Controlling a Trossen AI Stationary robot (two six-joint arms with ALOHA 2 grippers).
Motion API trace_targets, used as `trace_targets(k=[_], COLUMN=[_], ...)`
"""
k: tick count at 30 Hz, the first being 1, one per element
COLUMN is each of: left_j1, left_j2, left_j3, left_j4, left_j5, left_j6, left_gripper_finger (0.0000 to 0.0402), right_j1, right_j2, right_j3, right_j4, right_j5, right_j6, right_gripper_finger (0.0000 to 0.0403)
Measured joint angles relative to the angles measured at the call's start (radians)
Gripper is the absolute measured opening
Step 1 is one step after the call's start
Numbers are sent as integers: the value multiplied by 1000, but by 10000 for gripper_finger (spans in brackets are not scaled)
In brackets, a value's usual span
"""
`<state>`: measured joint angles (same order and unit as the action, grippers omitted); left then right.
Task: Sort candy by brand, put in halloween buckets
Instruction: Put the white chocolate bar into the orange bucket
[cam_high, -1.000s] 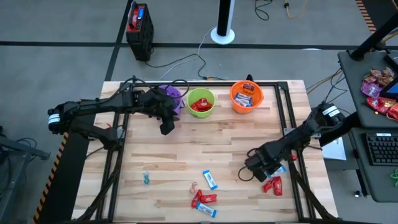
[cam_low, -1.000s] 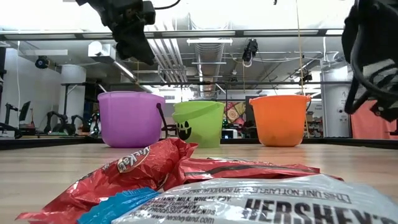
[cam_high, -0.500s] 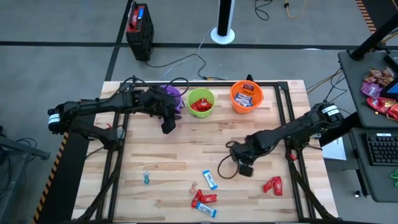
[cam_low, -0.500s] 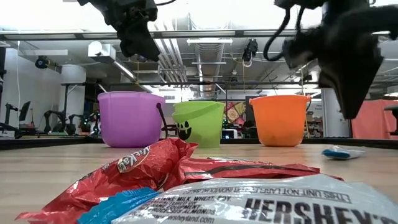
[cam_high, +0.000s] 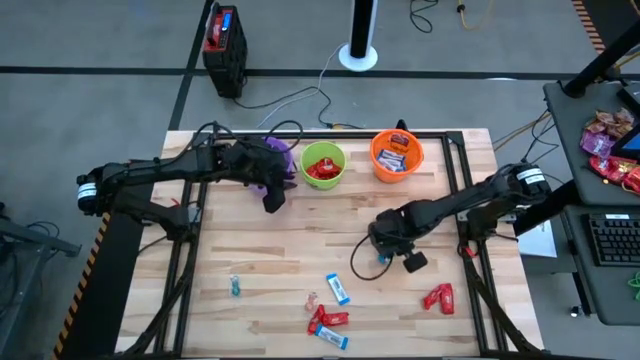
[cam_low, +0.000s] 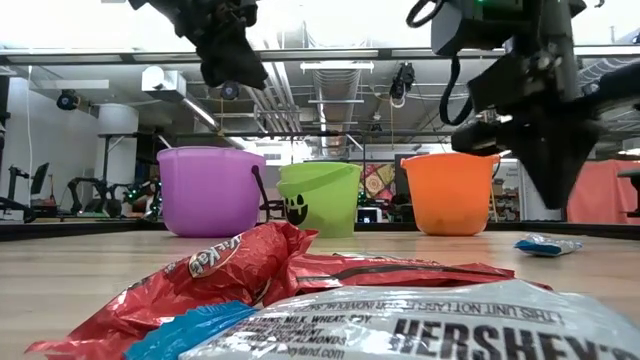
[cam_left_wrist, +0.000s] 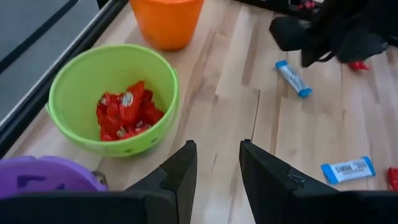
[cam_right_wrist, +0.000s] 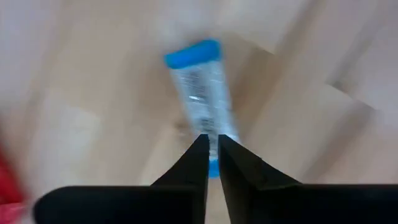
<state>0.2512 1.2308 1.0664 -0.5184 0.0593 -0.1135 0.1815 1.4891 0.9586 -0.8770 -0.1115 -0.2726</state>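
The left gripper (cam_high: 272, 200) hangs open and empty just in front of the purple bucket (cam_high: 272, 152) at the desk's (cam_high: 300, 250) far edge, beside the lime green bucket (cam_high: 322, 164) of red candies (cam_left_wrist: 124, 113), probably parked clear of its drop spot. Mid-desk toward the right edge, the right gripper (cam_high: 385, 262) points down with fingers nearly closed and empty, seemingly lining up on a blue-and-white bar (cam_right_wrist: 202, 93). More candy (cam_high: 328, 322) lies by the near edge; nothing blocks the orange bucket (cam_high: 396, 156).

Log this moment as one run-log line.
left gripper open beside purple bucket | right gripper over blue-and-white bar mid-table | green bucket holds red candy
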Motion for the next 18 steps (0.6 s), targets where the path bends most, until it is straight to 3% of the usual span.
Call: trace_targets(k=[5,11,14,18], left_j1=[0,0,0,0], left_j2=[0,0,0,0], left_j3=[0,0,0,0], left_j4=[21,22,22,22], left_j5=[0,0,0,0], left_j6=[9,21,23,26], left_gripper_finger=[105,105,105,105], right_j1=[-6,-5,-5,-5], right_j2=[1,3,3,3], right_j3=[-2,-28,-48,-92], right_j4=[13,48,65,152], right_j5=[102,39,35,33], right_j6=[27,-39,-61,-77], right_gripper_finger=[83,178,199,198])
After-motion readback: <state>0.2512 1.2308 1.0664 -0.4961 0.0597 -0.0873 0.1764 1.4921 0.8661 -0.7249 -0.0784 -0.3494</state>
